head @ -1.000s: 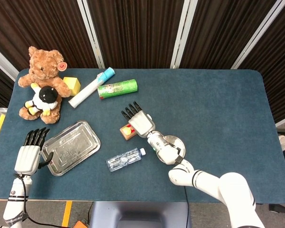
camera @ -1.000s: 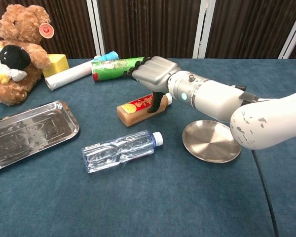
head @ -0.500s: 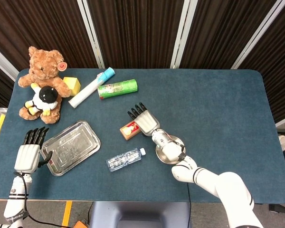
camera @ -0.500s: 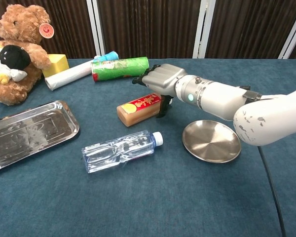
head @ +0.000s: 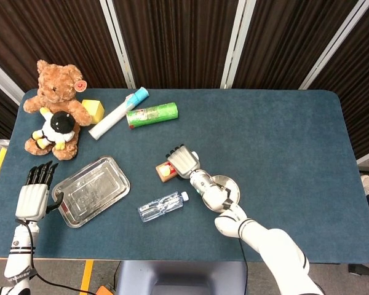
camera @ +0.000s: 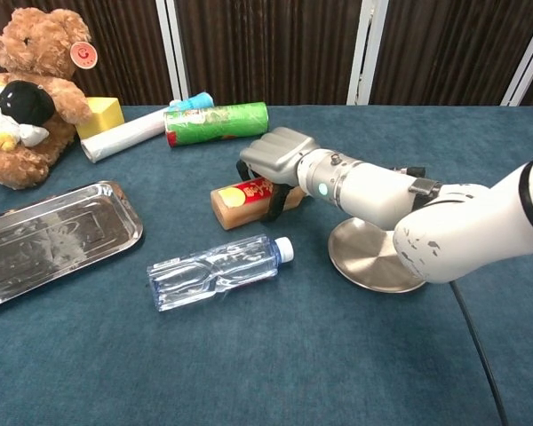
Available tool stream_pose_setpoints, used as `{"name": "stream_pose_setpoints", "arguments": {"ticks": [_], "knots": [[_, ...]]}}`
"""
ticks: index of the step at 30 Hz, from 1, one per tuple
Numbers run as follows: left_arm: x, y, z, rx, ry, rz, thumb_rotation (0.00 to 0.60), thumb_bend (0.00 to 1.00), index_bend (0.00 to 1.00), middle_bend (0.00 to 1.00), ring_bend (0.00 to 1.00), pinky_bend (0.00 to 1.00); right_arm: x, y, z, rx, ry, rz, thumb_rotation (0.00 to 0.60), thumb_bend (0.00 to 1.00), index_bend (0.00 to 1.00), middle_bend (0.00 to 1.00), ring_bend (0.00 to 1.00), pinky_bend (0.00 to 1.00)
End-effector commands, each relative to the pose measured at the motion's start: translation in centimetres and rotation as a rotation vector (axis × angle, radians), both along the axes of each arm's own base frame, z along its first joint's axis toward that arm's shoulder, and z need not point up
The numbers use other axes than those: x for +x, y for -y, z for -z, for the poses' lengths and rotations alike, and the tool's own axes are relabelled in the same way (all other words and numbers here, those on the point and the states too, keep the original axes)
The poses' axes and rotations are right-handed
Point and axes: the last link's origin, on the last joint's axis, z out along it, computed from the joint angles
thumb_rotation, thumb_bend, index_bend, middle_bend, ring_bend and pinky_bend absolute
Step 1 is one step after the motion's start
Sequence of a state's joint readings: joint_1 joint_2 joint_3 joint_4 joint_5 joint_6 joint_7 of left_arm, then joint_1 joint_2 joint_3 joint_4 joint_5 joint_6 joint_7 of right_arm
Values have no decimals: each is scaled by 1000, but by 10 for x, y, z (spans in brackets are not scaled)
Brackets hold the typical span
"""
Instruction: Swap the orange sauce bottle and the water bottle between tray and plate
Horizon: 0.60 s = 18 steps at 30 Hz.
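Right hand clamped over the orange sauce bottle with red label, lying on the blue tablecloth just beside the round steel plate. Clear plastic water bottle on its side between plate and rectangular metal tray. Left hand beside the tray, fingers straight, grasping nothing.

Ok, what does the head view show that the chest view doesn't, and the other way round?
Only the head view shows the left hand, fingers apart, beside the tray's left end, and the full table outline. Only the chest view shows the right hand's thumb against the orange sauce bottle. Both show the right hand, water bottle, plate, teddy bear, green can.
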<state>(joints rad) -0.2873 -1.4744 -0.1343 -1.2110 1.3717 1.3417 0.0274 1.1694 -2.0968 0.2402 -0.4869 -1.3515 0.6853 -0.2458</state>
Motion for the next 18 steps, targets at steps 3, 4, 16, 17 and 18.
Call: {"name": "stream_pose_setpoints", "arguments": {"ticks": [3,4,16,17,18], "knots": [[0,0,1,-8,0,-1,600,409,0,4,0,66,3,-1,-2,-37,17,-45,600,376,899,805,743,1000],[0,0,1,-9,0,-1,600,409,0,4,0,66,4,-1,-3,-45,25,-50,600,375,902,809,751,1000],[7,7,1,-23,9,33,600,407,0,4,0,66,-31,-26,-84,-122,171,-138,600,375,903,810,755,1000],[8,8,1,-24,9,37,600,406,0,5,0,66,-42,-33,-97,-129,158,-139,600,375,903,810,755,1000],[9,9,2,-25,9,40,600,406,0,5,0,66,-50,-38,-105,-131,149,-133,600,375,903,810,755,1000]]}}
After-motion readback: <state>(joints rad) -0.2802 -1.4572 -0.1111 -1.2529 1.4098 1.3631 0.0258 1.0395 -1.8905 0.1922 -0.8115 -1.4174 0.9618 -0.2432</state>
